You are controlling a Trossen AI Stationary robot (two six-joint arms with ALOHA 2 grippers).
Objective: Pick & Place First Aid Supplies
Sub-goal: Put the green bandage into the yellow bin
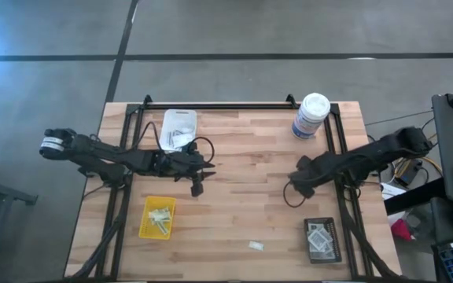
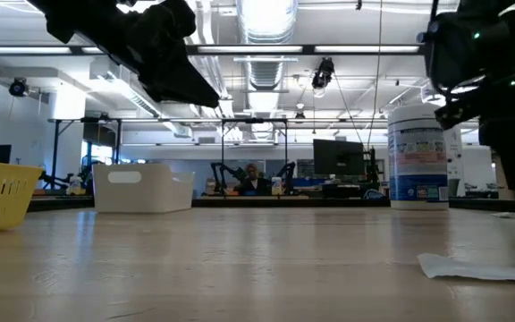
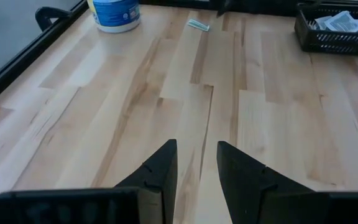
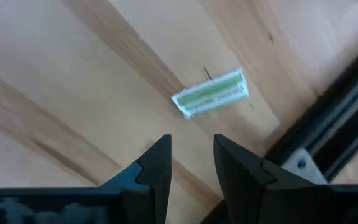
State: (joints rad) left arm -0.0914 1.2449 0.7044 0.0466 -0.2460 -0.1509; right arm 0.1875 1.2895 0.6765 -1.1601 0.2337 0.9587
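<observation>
Starting from the white canister [image 1: 311,116], upright at a back corner of the table [image 1: 242,149]. Just in front of that canister, finding the right gripper [image 4: 191,140], spread apart, pinching nothing. Spotting a green-and-white packet [image 4: 210,94] flat on the wood just past those tips, untouched, close by the dark frame rail on the canister's side. Further forward from the canister, catching a second loose packet [image 1: 255,246] lying alone near the front edge. Beside it, still on the canister's side, noting the black tray [image 1: 322,221] with white squares [image 1: 318,238] inside. Swinging well across from the canister now: left gripper [image 3: 194,144] over bare boards, also spread, also empty. Beyond it, level with the canister along the back, seeing the white tray [image 1: 179,112]; forward of that, the yellow tray [image 1: 143,220] holding pale strips [image 1: 160,218].
</observation>
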